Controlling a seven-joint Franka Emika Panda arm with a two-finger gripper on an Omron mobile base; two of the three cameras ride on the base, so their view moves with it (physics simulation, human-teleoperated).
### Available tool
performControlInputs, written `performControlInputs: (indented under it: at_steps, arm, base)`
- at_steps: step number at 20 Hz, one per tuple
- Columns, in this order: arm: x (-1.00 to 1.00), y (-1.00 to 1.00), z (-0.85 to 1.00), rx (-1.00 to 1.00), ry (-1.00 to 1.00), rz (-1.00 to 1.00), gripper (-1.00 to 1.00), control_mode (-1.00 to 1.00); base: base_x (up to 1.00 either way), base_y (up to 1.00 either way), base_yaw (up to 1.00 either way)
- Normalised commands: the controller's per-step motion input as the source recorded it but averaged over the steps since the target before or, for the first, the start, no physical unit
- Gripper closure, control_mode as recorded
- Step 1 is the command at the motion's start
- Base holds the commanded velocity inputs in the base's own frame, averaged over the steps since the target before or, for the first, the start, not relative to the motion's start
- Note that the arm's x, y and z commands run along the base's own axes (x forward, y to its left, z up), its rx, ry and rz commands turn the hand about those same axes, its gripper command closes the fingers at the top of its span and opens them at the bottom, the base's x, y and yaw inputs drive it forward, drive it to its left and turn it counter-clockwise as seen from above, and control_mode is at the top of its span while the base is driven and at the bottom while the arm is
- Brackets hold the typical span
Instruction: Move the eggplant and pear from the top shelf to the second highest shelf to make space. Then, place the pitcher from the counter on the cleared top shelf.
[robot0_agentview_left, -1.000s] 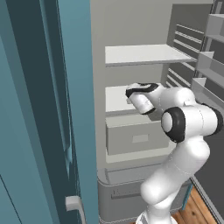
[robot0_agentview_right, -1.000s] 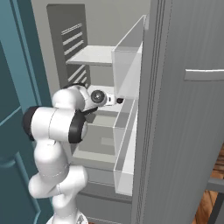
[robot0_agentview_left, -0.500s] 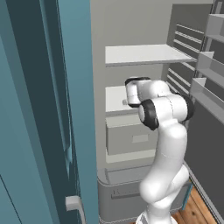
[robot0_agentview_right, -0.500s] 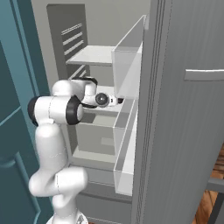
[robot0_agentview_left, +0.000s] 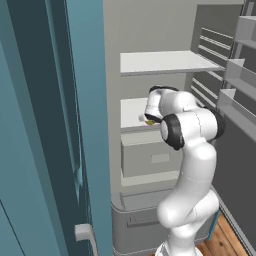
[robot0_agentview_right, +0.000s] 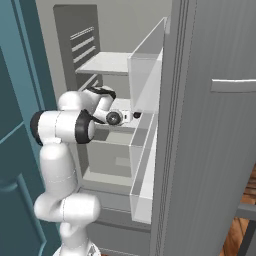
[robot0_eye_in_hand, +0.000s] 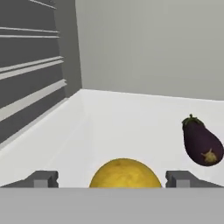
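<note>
Grey ribbed wall (robot0_eye_in_hand: 30, 78) on the far left of the hand view, then the white board of the second highest shelf (robot0_eye_in_hand: 131, 127) running off to the right.

Next along, the gripper (robot0_eye_in_hand: 113, 178) is spread wide. Its fingertips (robot0_eye_in_hand: 43, 178) stand well clear on the left of the pear (robot0_eye_in_hand: 124, 173), closer on the right. So the pear sits between them at the shelf's front edge, but nothing is squeezing it. It looks like it's resting on the board, though its underside is hidden by the bottom of the view, so I can't be sure.

Further right is the eggplant (robot0_eye_in_hand: 201, 142), lying on its side on the same shelf, stem pointing toward the back wall. It's set a bit deeper in than the pear and apart from it.

From the left base view, the arm reaches in just under the top shelf (robot0_agentview_left: 160, 62). Whatever I can see of that board's surface looks bare. The drawer (robot0_agentview_left: 150, 157) sits right below where the hand is.

My read is that the "make space" part is basically done. Both items are down a level and this is the let-go on the pear.

Next move should be pulling the hand straight back out toward the open front. It needs to go without nudging the pear, which is round and near the edge, so a bump could roll it off. Then it's off to the counter for the pitcher.
</note>
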Motion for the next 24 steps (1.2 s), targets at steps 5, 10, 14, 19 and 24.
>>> performControlInputs:
  at_steps: [5, 10, 14, 19, 24]
  arm:
    - [-0.04, 0.00, 0.90, -0.02, 0.00, 0.00, -1.00, -1.00]
    - [-0.20, 0.00, 0.82, -0.05, 0.02, 0.00, -1.00, -1.00]
    - [-0.42, -0.13, 0.66, -0.06, 0.13, -0.02, -1.00, -1.00]
    - [-0.74, -0.36, 0.53, -0.03, 0.22, -0.07, -1.00, -1.00]
    - [-0.84, -0.51, 0.72, -0.01, 0.20, -0.07, -1.00, -1.00]
  base:
    - [0.00, 0.00, 0.00]
    - [0.00, 0.00, 0.00]
    - [0.00, 0.00, 0.00]
    - [0.00, 0.00, 0.00]
    - [0.00, 0.00, 0.00]
